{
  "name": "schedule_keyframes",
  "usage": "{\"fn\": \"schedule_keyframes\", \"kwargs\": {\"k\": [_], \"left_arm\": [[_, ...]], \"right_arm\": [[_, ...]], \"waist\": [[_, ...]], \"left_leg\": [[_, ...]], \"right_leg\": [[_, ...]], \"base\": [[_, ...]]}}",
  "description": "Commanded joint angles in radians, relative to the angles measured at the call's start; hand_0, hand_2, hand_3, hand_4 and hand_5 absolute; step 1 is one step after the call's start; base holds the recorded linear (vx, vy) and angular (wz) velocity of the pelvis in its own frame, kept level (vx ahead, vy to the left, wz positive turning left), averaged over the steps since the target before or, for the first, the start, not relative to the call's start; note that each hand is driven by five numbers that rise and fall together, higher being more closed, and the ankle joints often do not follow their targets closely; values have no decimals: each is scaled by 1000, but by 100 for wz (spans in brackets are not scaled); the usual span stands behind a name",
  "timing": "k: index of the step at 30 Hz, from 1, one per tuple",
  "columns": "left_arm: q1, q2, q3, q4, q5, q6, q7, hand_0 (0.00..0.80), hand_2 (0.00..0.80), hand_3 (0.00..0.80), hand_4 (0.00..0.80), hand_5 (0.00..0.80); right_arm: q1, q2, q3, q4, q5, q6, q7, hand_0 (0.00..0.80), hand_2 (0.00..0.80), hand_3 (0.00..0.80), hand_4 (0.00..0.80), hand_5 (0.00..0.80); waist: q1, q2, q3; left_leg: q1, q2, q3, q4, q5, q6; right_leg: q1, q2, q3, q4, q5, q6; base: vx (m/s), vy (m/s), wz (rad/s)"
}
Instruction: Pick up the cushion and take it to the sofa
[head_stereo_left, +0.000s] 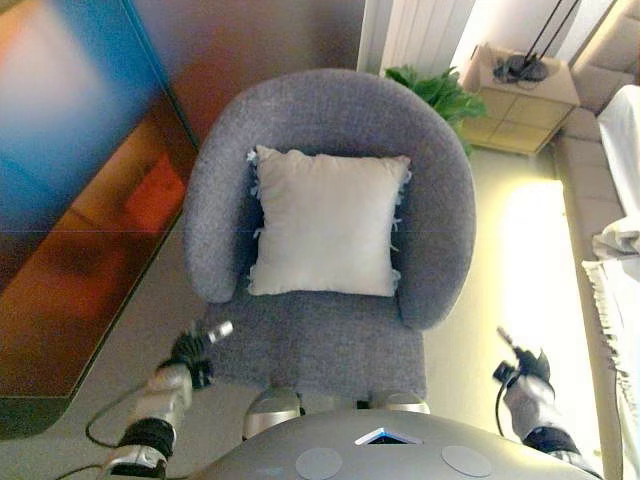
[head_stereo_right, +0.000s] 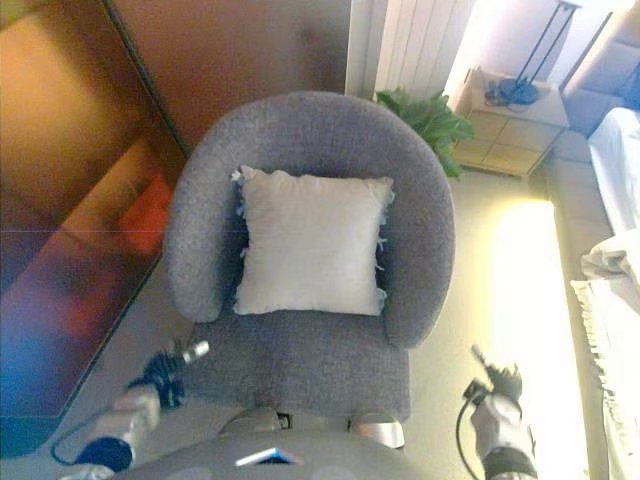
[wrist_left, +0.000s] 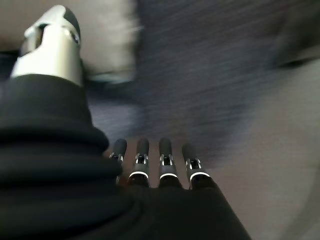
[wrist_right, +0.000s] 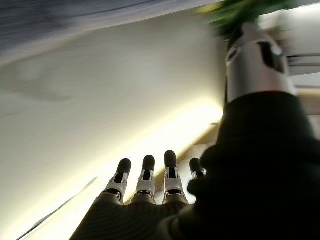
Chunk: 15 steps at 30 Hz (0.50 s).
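Note:
A pale square cushion (head_stereo_left: 327, 223) with a blue fringed edge leans on the seat and back of a grey round armchair (head_stereo_left: 320, 110). My left hand (head_stereo_left: 198, 348) is low at the chair's front left corner, apart from the cushion, fingers straight and empty. My right hand (head_stereo_left: 524, 375) is low to the right of the chair over the pale floor, fingers straight and empty. In the left wrist view the fingers (wrist_left: 155, 162) point at the grey chair fabric, with the cushion (wrist_left: 107, 40) beyond. A light bed (head_stereo_left: 600, 170) runs along the right edge.
A dark glossy panel (head_stereo_left: 80, 180) stands at the left beside the chair. A green plant (head_stereo_left: 438, 92) and a low wooden side table (head_stereo_left: 520, 100) with a lamp base are behind the chair at the right. White cloth (head_stereo_left: 620, 260) lies on the bed.

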Motion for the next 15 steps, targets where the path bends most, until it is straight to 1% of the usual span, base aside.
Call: {"fn": "schedule_keyframes", "kwargs": {"k": [1,2,3,4,5,6,7,8,12,15], "left_arm": [[-64,-63,-39,162,43,-49,-8,0,0,0,0,0],[-78,-82,-49,212,70,-59,-5,0,0,0,0,0],[-96,-102,-63,272,75,-51,-3,0,0,0,0,0],[-108,-115,-67,305,62,-35,4,0,0,0,0,0],[-122,-129,-62,336,42,1,13,0,0,0,0,0],[-129,-132,-58,348,48,5,11,0,0,0,0,0],[-146,-140,-54,378,55,49,3,0,0,0,0,0],[-152,-144,-55,397,72,59,-7,0,0,0,0,0],[-166,-141,-73,414,32,83,19,0,0,0,0,0],[-173,-134,-75,416,27,99,25,0,0,0,0,0]], "right_arm": [[-46,27,92,116,-118,44,48,0,0,0,0,0],[-58,49,114,162,-116,60,74,0,0,0,0,0],[-70,73,141,198,-131,68,90,0,0,0,0,0],[-77,89,164,218,-152,73,104,0,0,0,0,0],[-86,108,194,241,-186,66,126,0,0,0,0,0],[-91,112,205,248,-188,62,128,0,0,0,0,0],[-104,126,237,254,-184,53,132,0,0,0,0,0],[-110,130,248,253,-185,54,127,0,0,0,0,0],[-117,112,264,276,-191,53,143,0,0,0,0,0],[-114,105,274,289,-192,38,159,0,0,0,0,0]], "waist": [[11,9,13],[11,8,11],[11,7,8],[9,6,7],[9,5,4],[8,5,4],[8,3,1],[5,3,-1],[0,5,-3],[0,6,-4]], "left_leg": [[106,3,29,9,-167,-9],[108,3,28,9,-170,-7],[111,4,28,9,-173,-5],[112,5,30,9,-174,-5],[114,6,30,9,-177,-5],[115,5,30,9,-178,-4],[118,4,28,9,-181,-5],[118,4,28,9,-183,-5],[121,6,36,9,-189,-7],[123,6,34,9,-192,-6]], "right_leg": [[0,-3,-5,6,-24,38],[2,-2,-1,6,-26,36],[4,-2,2,6,-28,34],[5,-2,6,6,-28,33],[7,-2,8,6,-31,31],[8,-2,8,6,-32,31],[11,-2,10,6,-34,30],[10,-3,12,6,-34,30],[11,-3,13,6,-38,32],[12,-4,11,6,-41,34]], "base": [[-21,-20,-9],[-19,-20,-11],[-20,-13,-9],[-19,-7,-6],[-10,-1,-5],[-7,0,-5],[-7,2,-5],[-14,3,-4],[-12,6,-8],[-1,3,-2]]}}
